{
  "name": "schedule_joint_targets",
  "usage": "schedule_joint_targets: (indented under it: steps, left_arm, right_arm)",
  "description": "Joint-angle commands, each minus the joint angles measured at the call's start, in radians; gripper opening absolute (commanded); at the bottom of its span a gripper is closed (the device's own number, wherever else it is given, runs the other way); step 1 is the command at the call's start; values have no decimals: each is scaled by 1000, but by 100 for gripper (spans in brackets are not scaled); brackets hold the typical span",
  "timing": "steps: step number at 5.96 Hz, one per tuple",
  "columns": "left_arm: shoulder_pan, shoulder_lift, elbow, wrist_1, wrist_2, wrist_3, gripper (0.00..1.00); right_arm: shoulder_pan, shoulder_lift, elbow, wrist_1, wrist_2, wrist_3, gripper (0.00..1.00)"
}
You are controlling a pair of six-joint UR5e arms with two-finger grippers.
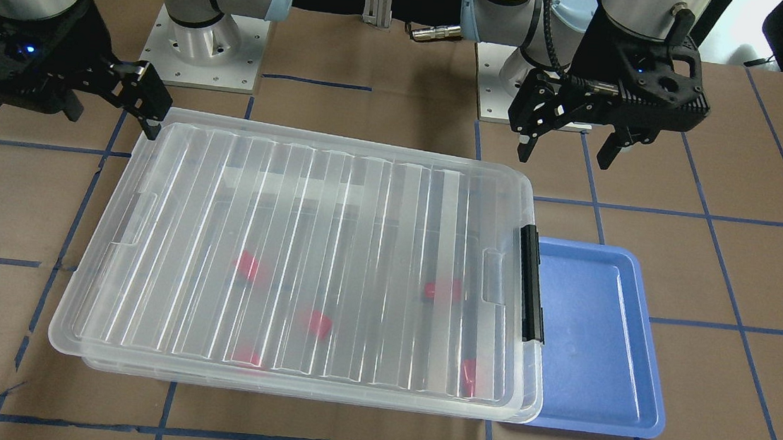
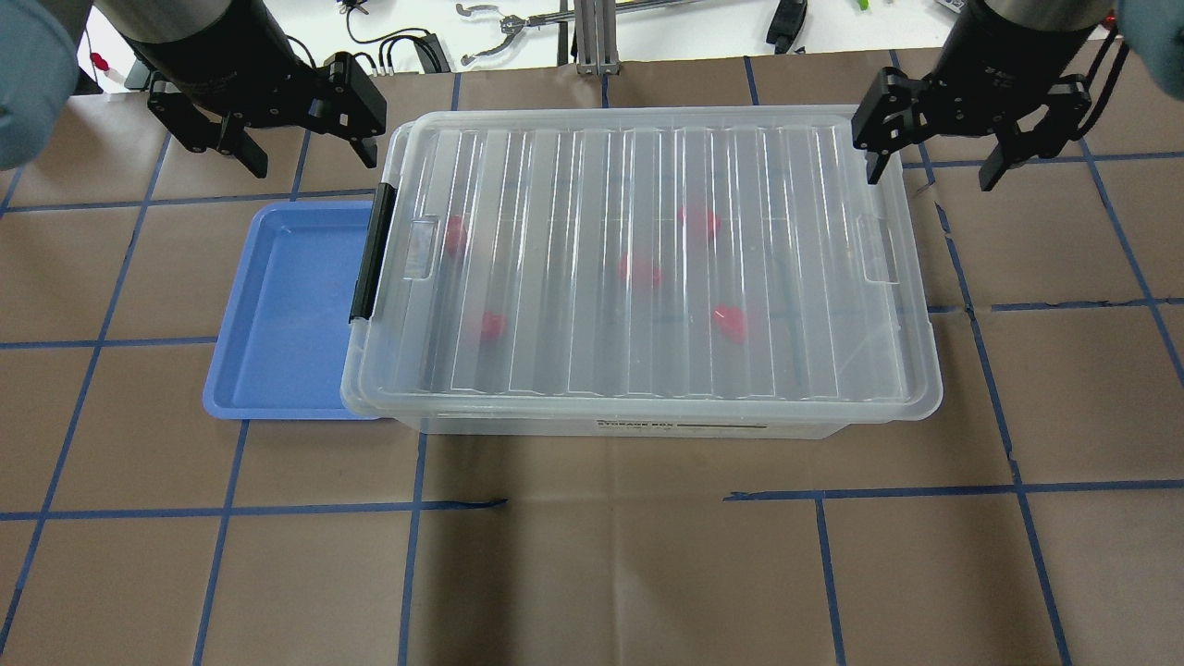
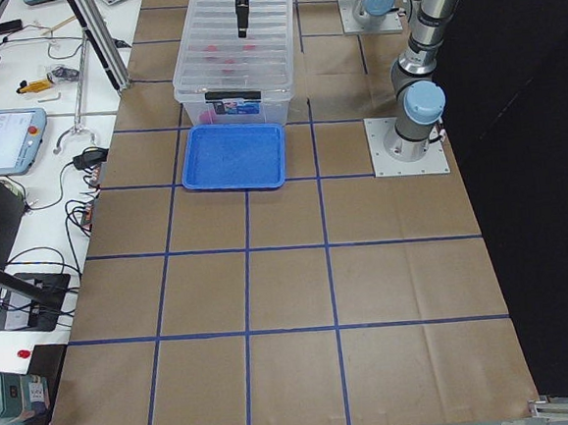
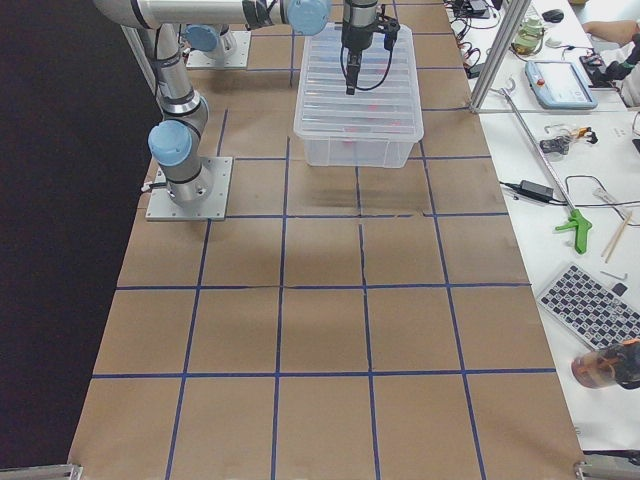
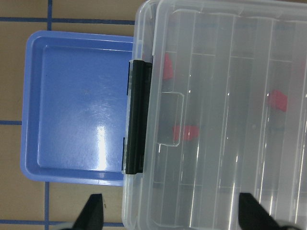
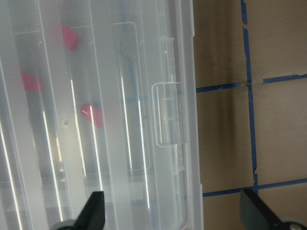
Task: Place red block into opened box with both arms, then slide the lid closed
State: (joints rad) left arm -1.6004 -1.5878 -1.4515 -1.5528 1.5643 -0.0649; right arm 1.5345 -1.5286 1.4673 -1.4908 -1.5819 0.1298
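The lid lies over the box, slightly askew, with red blocks showing through. The left end effector and right end effector hover near its corners, both spread wide and empty.

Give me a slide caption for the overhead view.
Ridged lid over the box, five red blocks inside; left gripper and right gripper open at its far corners.

table: brown paper top with a blue tape grid.
box: clear and lidded, on the paper, below and between the left gripper and the right gripper.
blue tray: flat beneath the left gripper, hard against the box's black-barred end.
base plates: grey, one behind each gripper.
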Motion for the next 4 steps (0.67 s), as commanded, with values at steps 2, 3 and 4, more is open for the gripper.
schedule_joint_targets:
  steps: [2,3,4]
  left_arm:
    - [0,2,0,0,0,0,99]
    - [-1,5,-1,0,0,0,99]
    - [0,5,-1,0,-1,0,99]
  right_arm:
    - [55,7,-16,43,-4,73,100]
    - [53,7,-16,43,-4,70,100]
    - [53,7,-19,41,-4,65,100]
